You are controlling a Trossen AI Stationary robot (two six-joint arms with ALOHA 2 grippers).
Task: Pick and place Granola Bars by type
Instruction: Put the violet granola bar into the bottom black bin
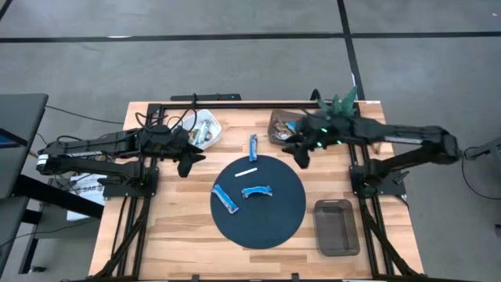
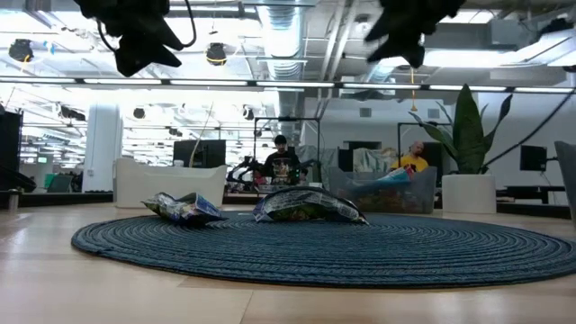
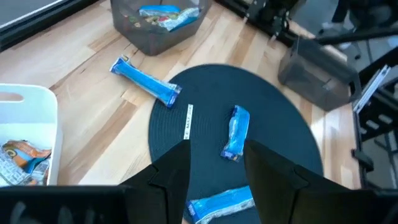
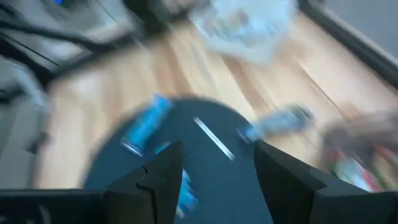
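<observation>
On the round mat [image 1: 258,223] lie two blue bars [image 1: 225,198] [image 1: 256,190]; a third [image 1: 254,146] rests on wood. Both grippers [image 1: 186,163] [image 1: 300,154] hover open, empty. The left wrist view shows a blue bar [image 3: 163,14] inside the dark bin [image 3: 155,38].

Dark round mat [image 1: 274,227], possibly woven

Two black jointed arms, green lights on the right arm [image 1: 407,141]

wooden table [image 1: 172,227], round dark mat [image 1: 270,219], bins, blue bars [image 1: 253,146]
</observation>
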